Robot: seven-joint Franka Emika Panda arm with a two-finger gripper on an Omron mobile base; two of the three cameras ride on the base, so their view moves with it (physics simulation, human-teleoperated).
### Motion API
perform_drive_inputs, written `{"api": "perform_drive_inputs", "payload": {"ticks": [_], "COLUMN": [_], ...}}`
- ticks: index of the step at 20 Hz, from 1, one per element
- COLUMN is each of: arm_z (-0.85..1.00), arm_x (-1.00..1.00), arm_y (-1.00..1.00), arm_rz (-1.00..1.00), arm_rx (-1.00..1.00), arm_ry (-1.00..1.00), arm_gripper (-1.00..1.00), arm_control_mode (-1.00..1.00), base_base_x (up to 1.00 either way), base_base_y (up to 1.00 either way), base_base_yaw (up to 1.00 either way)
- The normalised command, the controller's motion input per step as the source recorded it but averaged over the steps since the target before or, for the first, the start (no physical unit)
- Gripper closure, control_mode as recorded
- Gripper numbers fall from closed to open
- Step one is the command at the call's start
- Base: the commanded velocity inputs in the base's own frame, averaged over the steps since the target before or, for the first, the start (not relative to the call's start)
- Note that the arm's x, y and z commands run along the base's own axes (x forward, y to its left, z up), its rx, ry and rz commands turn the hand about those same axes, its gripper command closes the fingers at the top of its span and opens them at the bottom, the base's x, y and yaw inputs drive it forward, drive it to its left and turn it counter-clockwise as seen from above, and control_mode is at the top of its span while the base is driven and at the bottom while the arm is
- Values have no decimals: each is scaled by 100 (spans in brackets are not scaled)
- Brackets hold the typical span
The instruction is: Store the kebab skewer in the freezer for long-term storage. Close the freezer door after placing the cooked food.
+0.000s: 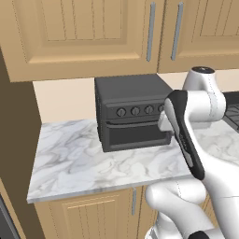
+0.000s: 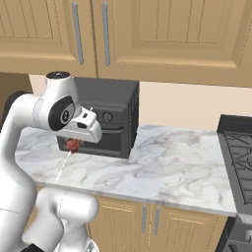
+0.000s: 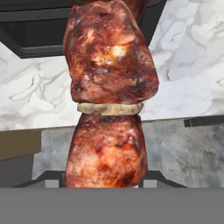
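Red-brown skewer (image 2: 69, 152) is clenched in the gripper (image 2: 74, 142), stick lying crosswise to the hand's axis, above the marble table (image 2: 167, 167) before the oven (image 2: 110, 120); carry to freezer pending.

A black countertop oven with knobs (image 1: 132, 112) is set at the back of the white marble tabletop (image 1: 79, 161), under tan wooden wall cabinets (image 1: 84, 32). A dark stove (image 2: 239, 152) is placed to its right. The red-brown kebab skewer (image 2: 72, 145) is held in front of the oven, above the tabletop.
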Motion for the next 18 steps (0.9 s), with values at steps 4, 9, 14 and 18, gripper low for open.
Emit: {"api": "perform_drive_inputs", "payload": {"ticks": [4, 9, 14, 18], "arm_z": [11, 0, 0, 0], "arm_x": [-8, 0, 0, -5], "arm_y": [7, 0, 0, 0], "arm_rz": [0, 0, 0, 0], "arm_rx": [0, 0, 0, 0], "arm_ry": [-8, 0, 0, 0], "arm_gripper": [100, 100, 100, 100], "arm_control_mode": [-100, -100, -100, 100], "base_base_x": [0, 0, 0, -8], "base_base_y": [0, 0, 0, 0], "base_base_yaw": [0, 0, 0, 0]}}
